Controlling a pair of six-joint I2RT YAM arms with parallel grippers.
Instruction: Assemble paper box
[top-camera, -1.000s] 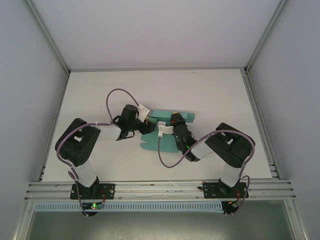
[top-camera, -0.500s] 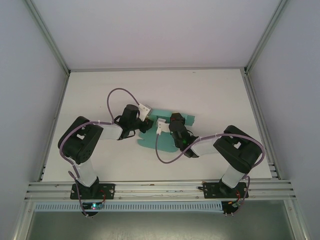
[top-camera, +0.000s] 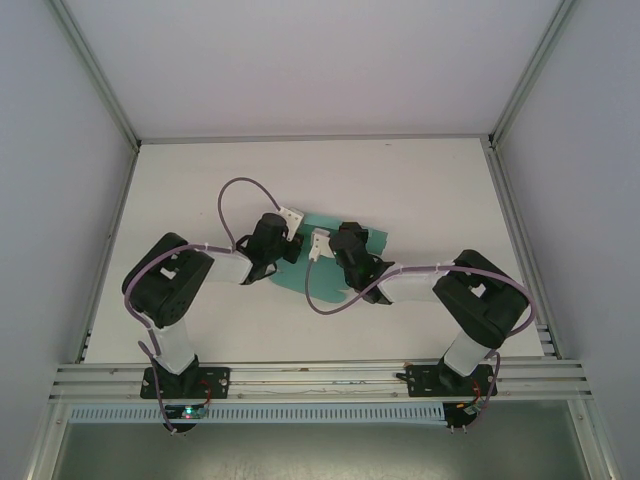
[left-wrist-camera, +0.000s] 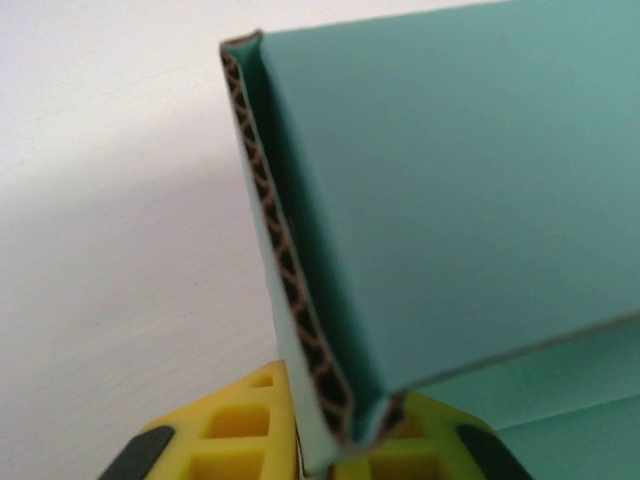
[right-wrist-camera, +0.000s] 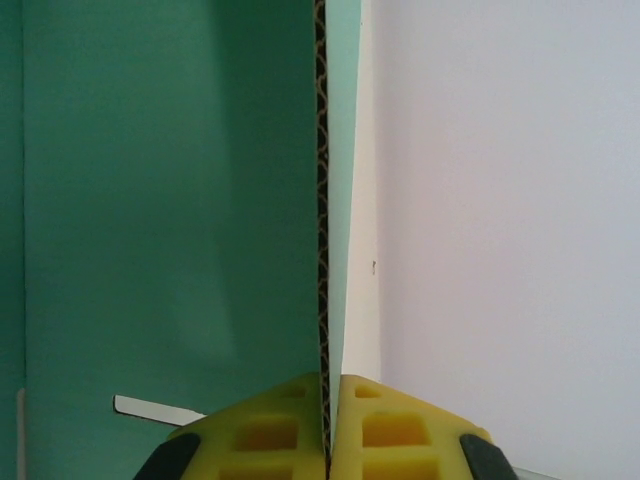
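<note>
Since a second ago, your left gripper has closed, and your right gripper has stayed nearly in place. The paper box, still a teal corrugated sheet, lies mid-table between the arms. Your left claw now pinches a doubled-over flap; your right claw is clamped on another flap standing on edge. You appear to be raising the side walls. Next likely calls for creasing both folds squarely, without tearing the card.
</note>
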